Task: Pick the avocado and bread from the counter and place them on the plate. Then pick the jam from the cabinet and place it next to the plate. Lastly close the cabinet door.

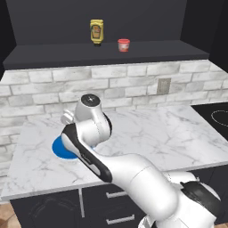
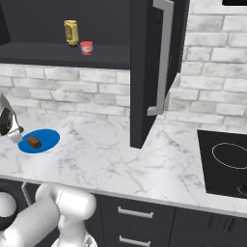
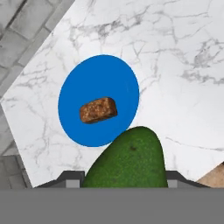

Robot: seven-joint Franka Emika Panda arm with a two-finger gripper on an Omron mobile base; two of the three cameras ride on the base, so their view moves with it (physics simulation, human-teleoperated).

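My gripper is shut on the avocado, a dark green oval that bulges up between the two dark fingertips. It hangs just off the near rim of the blue plate, above the counter. The brown bread lies on the plate near its middle, and it shows there in the right base view too, bread on plate. The hand hovers at that plate's near rim. The red jam stands on the cabinet shelf. The cabinet door stands open.
A yellow bottle stands left of the jam on the shelf. The open door juts out over the counter with its metal bar handle. A black cooktop lies at the right. My own arm covers part of the plate.
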